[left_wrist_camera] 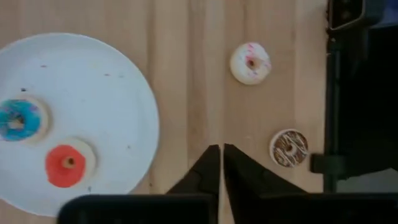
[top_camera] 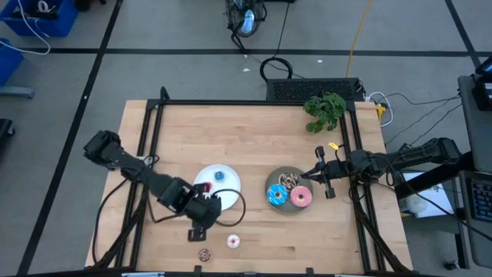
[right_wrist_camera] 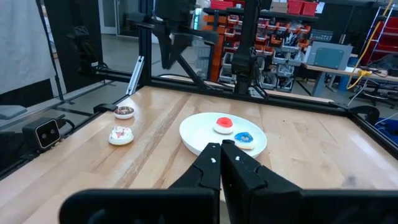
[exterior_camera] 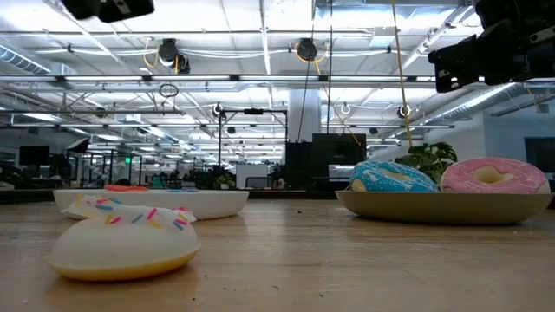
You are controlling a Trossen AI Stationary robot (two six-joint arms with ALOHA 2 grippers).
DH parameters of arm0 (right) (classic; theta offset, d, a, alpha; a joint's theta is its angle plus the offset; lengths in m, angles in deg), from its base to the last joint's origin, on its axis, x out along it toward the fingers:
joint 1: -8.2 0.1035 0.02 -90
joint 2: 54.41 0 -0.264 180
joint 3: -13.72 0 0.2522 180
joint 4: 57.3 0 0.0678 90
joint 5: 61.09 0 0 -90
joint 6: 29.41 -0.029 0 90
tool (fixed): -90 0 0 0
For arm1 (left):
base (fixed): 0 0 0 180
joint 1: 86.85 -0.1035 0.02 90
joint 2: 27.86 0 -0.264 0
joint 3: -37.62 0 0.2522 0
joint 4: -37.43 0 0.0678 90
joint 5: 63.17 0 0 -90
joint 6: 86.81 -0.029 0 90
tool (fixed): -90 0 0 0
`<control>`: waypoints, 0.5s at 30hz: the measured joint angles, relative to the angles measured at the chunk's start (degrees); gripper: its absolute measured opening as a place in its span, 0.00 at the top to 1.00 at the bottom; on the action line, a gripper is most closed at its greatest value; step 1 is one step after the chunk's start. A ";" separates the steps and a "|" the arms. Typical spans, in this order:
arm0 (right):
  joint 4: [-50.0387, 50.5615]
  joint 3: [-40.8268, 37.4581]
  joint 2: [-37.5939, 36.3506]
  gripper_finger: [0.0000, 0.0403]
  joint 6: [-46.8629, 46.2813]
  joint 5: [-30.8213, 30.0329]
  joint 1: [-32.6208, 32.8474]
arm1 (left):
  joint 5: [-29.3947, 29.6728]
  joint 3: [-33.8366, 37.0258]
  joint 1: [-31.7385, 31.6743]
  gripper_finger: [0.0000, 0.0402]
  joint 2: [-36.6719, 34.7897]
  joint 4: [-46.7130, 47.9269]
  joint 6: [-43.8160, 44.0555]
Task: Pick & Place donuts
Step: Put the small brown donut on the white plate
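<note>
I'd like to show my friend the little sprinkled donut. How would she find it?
Start at the white round plate left of centre on the wooden table. Off it, toward the near edge, lie two mini rings. Hers is the pale pink-white sprinkled donut; the neighbouring brown donut with white drizzle is darker.

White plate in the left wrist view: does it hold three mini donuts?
No, the white plate holds only two: a blue mini donut and a red mini donut.

1. Your left gripper (top_camera: 201,223) hangs over the table's near left part, fingers pressed together, holding nothing.
2. Your right gripper (top_camera: 310,174) reaches in from the right, fingers likewise closed and empty.
</note>
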 joint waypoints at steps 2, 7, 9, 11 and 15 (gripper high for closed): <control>0.05 -0.01 0.00 1.00 0.00 0.01 0.00 | 0.47 0.36 1.52 0.98 0.00 -0.84 1.41; 0.55 -0.02 0.02 1.00 0.00 0.00 0.00 | 1.57 3.14 5.80 0.97 0.04 -5.75 4.87; 0.54 0.00 0.02 1.00 0.00 0.00 0.00 | 2.78 4.95 7.20 0.99 0.04 -9.15 5.32; 0.72 0.00 0.02 1.00 0.00 0.00 0.00 | 4.32 6.67 8.41 0.99 0.05 -11.33 7.06; 0.83 0.00 0.00 1.00 -0.02 0.00 0.00 | 4.70 10.10 9.57 0.96 0.07 -13.89 12.47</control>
